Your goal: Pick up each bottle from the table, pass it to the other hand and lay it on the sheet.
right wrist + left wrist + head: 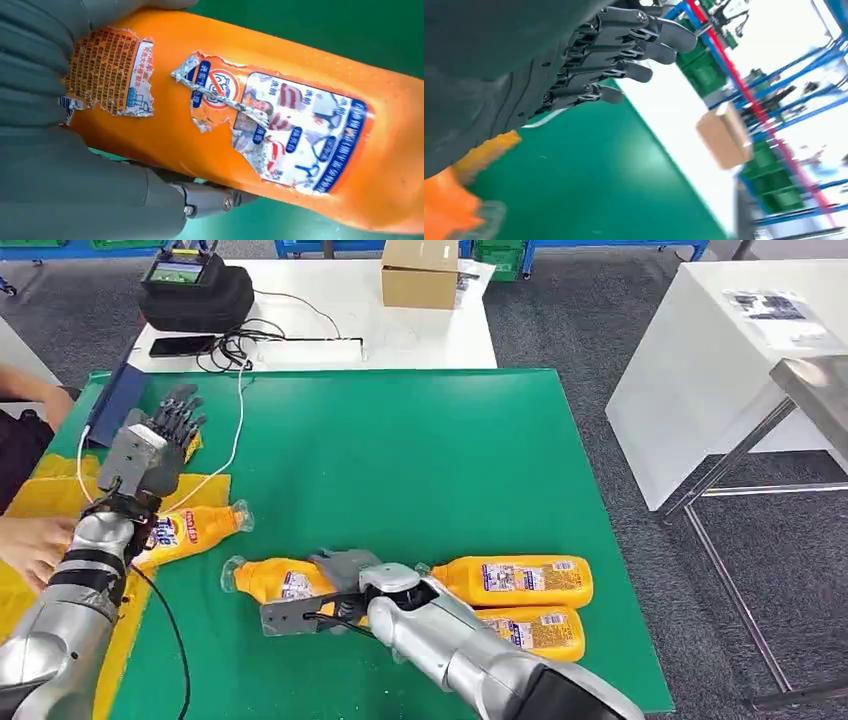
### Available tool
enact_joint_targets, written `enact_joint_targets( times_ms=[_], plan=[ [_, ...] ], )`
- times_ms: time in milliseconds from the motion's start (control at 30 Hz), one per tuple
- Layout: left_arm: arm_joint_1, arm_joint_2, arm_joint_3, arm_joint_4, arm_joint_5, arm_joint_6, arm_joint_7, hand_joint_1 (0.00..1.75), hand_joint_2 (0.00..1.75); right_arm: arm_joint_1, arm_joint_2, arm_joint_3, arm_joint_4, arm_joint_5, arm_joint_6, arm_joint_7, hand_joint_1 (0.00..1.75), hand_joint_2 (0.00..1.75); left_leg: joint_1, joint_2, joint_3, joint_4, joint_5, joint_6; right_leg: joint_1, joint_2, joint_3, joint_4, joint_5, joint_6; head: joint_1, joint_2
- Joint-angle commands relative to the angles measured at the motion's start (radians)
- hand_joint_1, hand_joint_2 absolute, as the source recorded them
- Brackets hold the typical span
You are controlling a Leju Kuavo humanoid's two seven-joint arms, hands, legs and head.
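Right hand (pixel 335 590) low over the green table (pixel 420 470), reaching leftward from the lower right, silver forearm angled across two bottles lying side by side: far bottle (pixel 520 580) and near bottle (pixel 540 630), both orange with clear caps pointing left. Fingers wrapped around a third bottle (pixel 275 580), lying on its side just left of that pair; in the right wrist view, grey thumb above and darker fingers (pixel 210 197) below the orange body, torn label (pixel 280 130) facing the camera. Whether lifted off the green surface or resting on it: cannot tell.

Left hand (pixel 155 445) raised above the table's left part, palm turned down, forearm rising from the lower left. Fingers (pixel 624 50) spread and nearly straight, holding nothing; confirmed in the left wrist view, dark fingers fanned over green.

A fourth bottle (pixel 195 530) lying on the yellow sheet (pixel 50 490) just below the left hand, cap reaching out over the green. A person's hand (pixel 35 545) at the left edge, resting on the sheet beside the left forearm. White cable (pixel 238 430) trailing across the green. Behind, a white table (pixel 430 335) with a cardboard box (pixel 420 272) and a black case (pixel 195 290).
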Motion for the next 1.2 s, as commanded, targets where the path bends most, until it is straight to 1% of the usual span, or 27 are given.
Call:
enact_joint_targets(
  times_ms=[33, 67, 133, 200, 233, 267, 300, 333, 367, 400, 467, 567, 600, 633, 700, 733, 767, 800, 867, 900, 933, 1000, 1033, 1067, 1133, 1200],
  plan=[
    [-0.040, -0.073, 0.147, -0.033, 0.096, -0.060, 0.058, 0.00, 0.00, 0.028, -0.036, 0.097, 0.093, 0.006, 0.070, 0.023, 1.75, 1.75, -0.001, -0.003, 0.004, -0.004, 0.002, 0.004, -0.001, -0.006, 0.005, -0.004, 0.001, 0.003, 0.000, 0.000],
    [-0.041, -0.075, 0.147, -0.035, 0.105, -0.056, 0.064, 0.00, 0.00, 0.030, -0.041, 0.101, 0.092, 0.008, 0.076, 0.031, 1.75, 1.75, 0.000, -0.003, 0.003, -0.002, 0.001, 0.002, 0.000, -0.005, 0.004, -0.002, 0.000, 0.002, 0.000, 0.000],
    [-0.046, -0.080, 0.164, -0.030, 0.150, -0.083, 0.084, 0.00, 0.00, 0.036, -0.049, 0.086, 0.090, -0.004, 0.057, 0.044, 1.75, 1.75, -0.001, -0.004, 0.005, -0.004, 0.003, 0.004, -0.001, -0.007, 0.007, -0.004, 0.001, 0.002, 0.000, 0.000],
    [-0.047, -0.079, 0.203, -0.041, 0.220, -0.103, 0.131, 0.00, 0.00, 0.041, -0.048, 0.002, 0.080, -0.066, -0.048, 0.066, 1.75, 1.75, -0.001, -0.004, 0.006, -0.003, 0.002, 0.003, 0.000, -0.006, 0.007, -0.003, 0.001, 0.002, 0.000, 0.000],
    [-0.043, -0.074, 0.236, -0.054, 0.259, -0.090, 0.157, 0.00, 0.00, 0.057, -0.044, -0.110, 0.047, -0.159, -0.176, 0.035, 1.75, 1.75, -0.001, -0.003, 0.007, -0.005, 0.003, 0.004, -0.001, -0.007, 0.008, -0.005, 0.001, 0.003, 0.000, 0.000],
    [-0.035, -0.064, 0.263, -0.072, 0.297, -0.093, 0.184, 0.00, 0.00, 0.060, -0.043, -0.171, 0.024, -0.212, -0.248, -0.005, 1.75, 1.75, -0.001, -0.004, 0.007, -0.006, 0.003, 0.004, -0.001, -0.008, 0.008, -0.005, 0.002, 0.003, 0.000, 0.000],
    [-0.002, -0.049, 0.318, -0.123, 0.363, -0.074, 0.234, 0.00, 0.00, 0.106, -0.032, -0.333, -0.084, -0.366, -0.416, -0.178, 1.75, 1.75, -0.001, -0.002, 0.006, -0.003, 0.002, 0.003, 0.000, -0.005, 0.007, -0.003, 0.001, 0.002, 0.000, 0.000],
    [0.027, -0.040, 0.346, -0.166, 0.419, -0.094, 0.278, 0.00, 0.00, 0.133, -0.028, -0.392, -0.167, -0.431, -0.468, -0.242, 1.75, 1.75, -0.001, -0.001, 0.006, -0.004, 0.002, 0.004, -0.001, -0.004, 0.007, -0.004, 0.002, 0.002, 0.000, 0.000],
    [0.065, -0.028, 0.357, -0.215, 0.456, -0.109, 0.306, 0.00, 0.00, 0.182, -0.034, -0.432, -0.308, -0.508, -0.464, -0.273, 1.75, 1.75, -0.002, 0.001, 0.007, -0.005, 0.002, 0.004, -0.001, -0.002, 0.007, -0.005, 0.002, 0.003, 0.000, 0.000],
    [0.078, -0.025, 0.359, -0.230, 0.465, -0.113, 0.314, 0.00, 0.00, 0.202, -0.046, -0.420, -0.370, -0.514, -0.449, -0.236, 1.75, 1.75, -0.001, 0.005, 0.007, -0.003, 0.001, 0.003, -0.001, 0.002, 0.006, -0.003, 0.002, 0.002, 0.001, 0.000],
    [0.081, -0.028, 0.358, -0.232, 0.465, -0.111, 0.315, 0.00, 0.00, 0.211, -0.050, -0.415, -0.387, -0.514, -0.446, -0.228, 1.75, 1.75, -0.002, 0.007, 0.006, -0.004, 0.001, 0.004, -0.002, 0.003, 0.005, -0.002, 0.002, 0.002, 0.001, 0.000],
    [0.076, -0.038, 0.355, -0.232, 0.465, -0.105, 0.314, 0.00, 0.00, 0.219, -0.051, -0.412, -0.383, -0.514, -0.444, -0.229, 1.75, 1.75, -0.001, 0.000, 0.003, -0.002, 0.000, 0.002, 0.000, -0.002, 0.003, -0.001, 0.000, 0.001, 0.000, 0.000],
    [0.075, -0.036, 0.347, -0.226, 0.465, -0.094, 0.313, 0.00, 0.00, 0.224, -0.042, -0.432, -0.391, -0.555, -0.459, -0.268, 1.75, 1.75, -0.001, -0.003, 0.003, -0.003, 0.001, 0.003, -0.001, -0.005, 0.004, -0.002, 0.000, 0.002, 0.000, 0.000],
    [0.087, -0.029, 0.335, -0.234, 0.479, -0.113, 0.311, 0.00, 0.00, 0.234, -0.043, -0.435, -0.432, -0.578, -0.494, -0.327, 1.75, 1.75, 0.000, -0.003, 0.001, -0.001, 0.000, 0.002, 0.000, -0.004, 0.002, -0.001, -0.001, 0.001, 0.000, 0.000],
    [0.120, -0.030, 0.323, -0.263, 0.518, -0.159, 0.331, 0.00, 0.00, 0.282, -0.055, -0.419, -0.587, -0.620, -0.501, -0.338, 1.75, 1.75, -0.002, -0.004, 0.002, -0.003, 0.001, 0.004, -0.002, -0.005, 0.003, -0.002, -0.001, 0.003, 0.000, 0.000],
    [0.140, -0.028, 0.304, -0.284, 0.510, -0.162, 0.339, 0.00, 1.75, 0.307, -0.060, -0.399, -0.653, -0.623, -0.505, -0.333, 1.75, 1.75, -0.002, -0.003, -0.001, -0.002, 0.000, 0.003, -0.001, -0.003, 0.001, -0.001, 0.000, 0.002, 0.000, 0.000],
    [0.157, -0.031, 0.275, -0.306, 0.492, -0.162, 0.343, 0.00, 1.75, 0.331, -0.065, -0.374, -0.718, -0.634, -0.507, -0.317, 1.75, 1.75, -0.002, -0.001, 0.000, -0.003, 0.000, 0.004, -0.002, -0.002, 0.001, -0.001, 0.000, 0.002, 0.000, 0.000],
    [0.163, -0.036, 0.263, -0.311, 0.507, -0.199, 0.351, 0.00, 1.75, 0.339, -0.068, -0.355, -0.741, -0.632, -0.506, -0.306, 1.75, 1.75, -0.002, -0.002, -0.002, -0.002, 0.000, 0.003, -0.002, -0.002, 0.000, 0.000, -0.001, 0.002, 0.000, 0.000],
    [0.170, -0.043, 0.244, -0.323, 0.511, -0.210, 0.363, 0.00, 1.75, 0.339, -0.074, -0.329, -0.748, -0.625, -0.504, -0.282, 1.75, 1.75, -0.002, -0.003, 0.000, -0.004, 0.000, 0.004, -0.002, -0.005, 0.002, -0.002, -0.001, 0.003, 0.000, 0.000],
    [0.172, -0.046, 0.227, -0.327, 0.518, -0.238, 0.364, 0.00, 1.75, 0.333, -0.075, -0.318, -0.736, -0.625, -0.501, -0.276, 1.75, 1.75, -0.001, -0.004, -0.002, -0.002, 0.000, 0.003, -0.001, -0.005, -0.001, -0.001, -0.001, 0.002, 0.000, 0.000],
    [0.181, -0.045, 0.197, -0.339, 0.536, -0.293, 0.360, 0.00, 1.75, 0.322, -0.079, -0.303, -0.719, -0.641, -0.483, -0.266, 1.75, 1.75, -0.001, -0.004, -0.001, -0.003, 0.000, 0.004, -0.001, -0.005, 0.000, -0.002, -0.001, 0.002, 0.000, 0.000],
    [0.213, -0.048, 0.100, -0.402, 0.528, -0.405, 0.321, 0.00, 1.75, 0.278, -0.084, -0.249, -0.661, -0.634, -0.425, -0.232, 1.75, 1.75, -0.001, -0.005, -0.002, -0.003, 0.001, 0.003, -0.001, -0.006, -0.001, -0.002, -0.001, 0.002, 0.000, 0.000],
    [0.238, -0.047, 0.032, -0.442, 0.509, -0.459, 0.283, 0.00, 1.75, 0.251, -0.083, -0.215, -0.628, -0.625, -0.388, -0.222, 1.75, 1.75, -0.001, -0.004, -0.005, -0.002, 0.001, 0.003, -0.001, -0.005, -0.003, -0.001, 0.000, 0.002, 0.000, 0.000],
    [0.247, -0.051, 0.009, -0.457, 0.503, -0.473, 0.280, 0.00, 1.75, 0.243, -0.078, -0.203, -0.618, -0.621, -0.377, -0.219, 1.75, 1.75, -0.001, -0.003, -0.004, -0.002, 0.001, 0.003, -0.001, -0.004, -0.003, -0.001, 0.000, 0.002, 0.000, 0.000],
    [0.284, -0.064, -0.075, -0.515, 0.488, -0.498, 0.283, 0.00, 1.75, 0.218, -0.063, -0.155, -0.591, -0.613, -0.331, -0.199, 1.75, 1.75, -0.002, -0.004, -0.002, -0.003, 0.001, 0.004, -0.001, -0.006, -0.001, -0.002, 0.000, 0.003, 0.000, 0.000],
    [0.293, -0.070, -0.094, -0.527, 0.487, -0.489, 0.286, 0.00, 1.75, 0.216, -0.057, -0.146, -0.591, -0.615, -0.329, -0.196, 1.75, 1.75, -0.001, -0.003, -0.005, -0.001, 0.000, 0.002, -0.001, -0.003, -0.004, 0.000, 0.000, 0.001, 0.000, 0.000]
  ],
)
